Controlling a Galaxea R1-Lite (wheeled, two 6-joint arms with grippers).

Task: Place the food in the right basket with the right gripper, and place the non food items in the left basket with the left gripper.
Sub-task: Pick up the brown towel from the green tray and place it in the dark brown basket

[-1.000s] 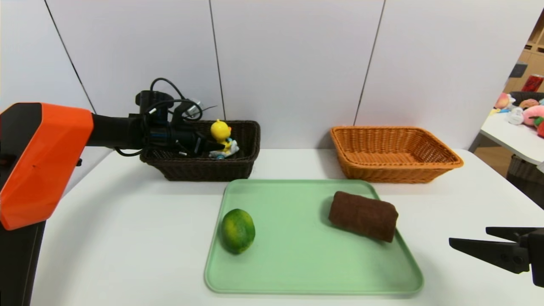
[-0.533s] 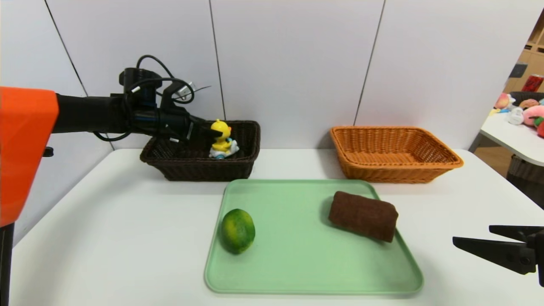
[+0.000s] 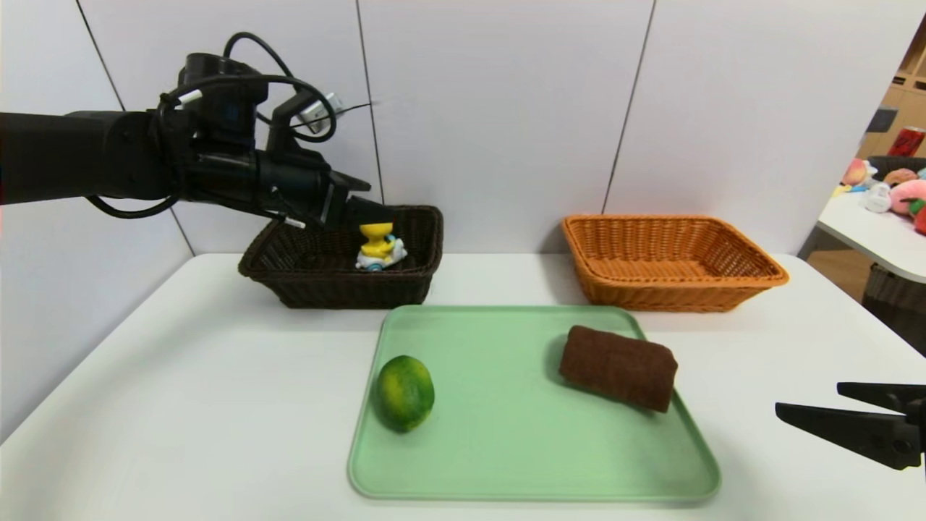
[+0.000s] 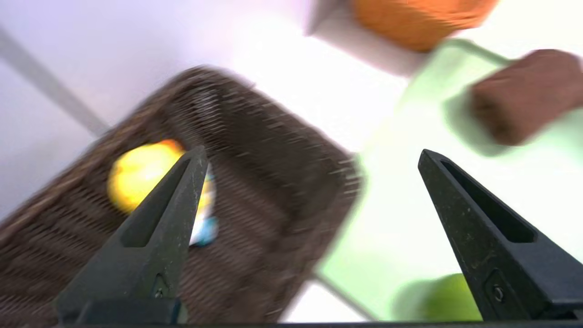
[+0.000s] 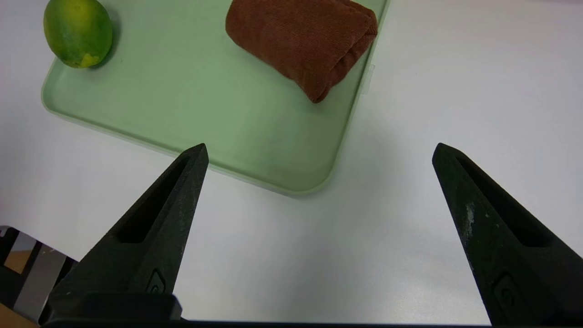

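Duck toy (image 3: 377, 248) sits in dark basket (image 3: 354, 291) below left gripper (image 3: 382, 197)

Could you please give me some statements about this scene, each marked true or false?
1. The yellow duck toy sits in the dark basket. True.
2. The green fruit lies in the orange basket. False: it is on the green tray.
3. The brown cloth is on the tray. True.
4. The left gripper is clamped on the duck. False: it is open above the dark basket, holding nothing.
5. The right gripper is open beside the tray. True.
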